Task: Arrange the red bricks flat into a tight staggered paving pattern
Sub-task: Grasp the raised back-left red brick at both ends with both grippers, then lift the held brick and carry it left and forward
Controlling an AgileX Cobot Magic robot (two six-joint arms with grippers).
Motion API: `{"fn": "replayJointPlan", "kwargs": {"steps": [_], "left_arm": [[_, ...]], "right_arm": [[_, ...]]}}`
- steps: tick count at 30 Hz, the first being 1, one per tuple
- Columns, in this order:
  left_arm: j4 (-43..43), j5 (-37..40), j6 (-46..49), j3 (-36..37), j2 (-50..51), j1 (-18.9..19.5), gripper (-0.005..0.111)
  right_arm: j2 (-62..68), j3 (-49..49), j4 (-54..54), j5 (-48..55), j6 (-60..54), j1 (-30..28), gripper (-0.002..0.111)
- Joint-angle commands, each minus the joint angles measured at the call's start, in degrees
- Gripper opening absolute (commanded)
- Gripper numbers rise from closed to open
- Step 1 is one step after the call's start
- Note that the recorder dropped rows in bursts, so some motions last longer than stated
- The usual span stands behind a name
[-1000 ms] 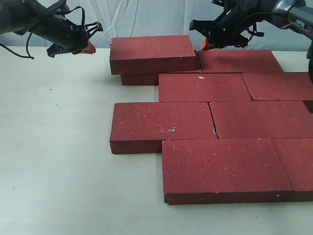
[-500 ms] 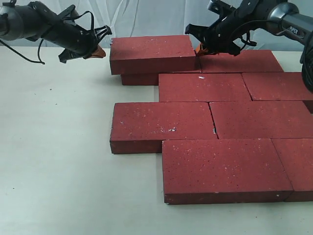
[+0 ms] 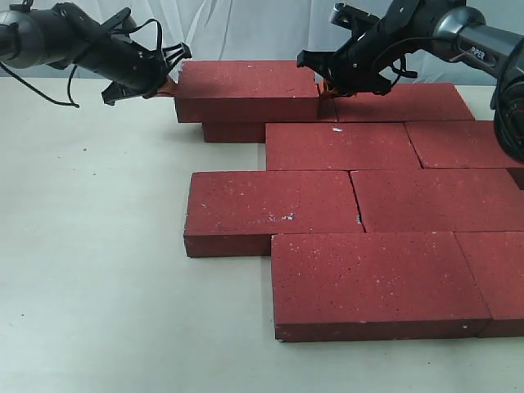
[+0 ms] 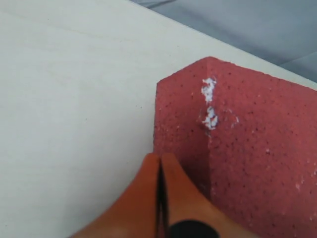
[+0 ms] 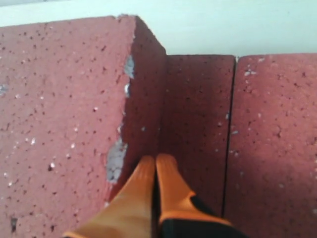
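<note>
Several dark-red bricks lie flat in staggered rows, such as one (image 3: 342, 146) in the second row and one (image 3: 372, 282) at the front. One brick (image 3: 250, 88) lies stacked on a lower brick (image 3: 233, 132) at the back left. My left gripper (image 3: 169, 84) is shut, its orange tips against the stacked brick's left end (image 4: 237, 139). My right gripper (image 3: 323, 88) is shut too, its tips pressed at the brick's right end (image 5: 64, 99), over the lower brick (image 5: 198, 114).
The white table (image 3: 98, 246) stretches bare to the left and front of the bricks. A back-row brick (image 3: 401, 102) lies just right of the stacked one. A pale curtain hangs behind. Rows at the right run past the picture's edge.
Both arms have closed in on the stacked brick's ends. The right gripper has pushed leftward, and the brick has slid a little to the left on the one below.
</note>
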Motion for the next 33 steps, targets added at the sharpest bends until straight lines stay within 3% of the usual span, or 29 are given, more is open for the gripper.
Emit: {"fn": "replayJointPlan", "kwargs": {"steps": [1, 12, 20, 33], "left_arm": [[-1.3, 4.8, -0.1, -0.4, -0.4, 0.2, 0.0], [0.0, 11.9, 0.1, -0.4, -4.8, 0.2, 0.0], [7.3, 19.4, -0.9, -0.3, -9.0, 0.2, 0.0], [10.5, 15.4, -1.7, 15.0, -21.7, -1.5, 0.0]], "right_arm": [[-2.4, -0.3, 1.1, 3.5, -0.6, 0.5, -0.001], [-8.8, -0.3, -1.3, 11.3, -0.7, 0.5, -0.001], [-13.1, -0.3, -1.5, 19.0, -0.7, 0.5, -0.001], [-18.4, -0.1, -5.7, 23.1, 0.8, 7.6, -0.001]]}}
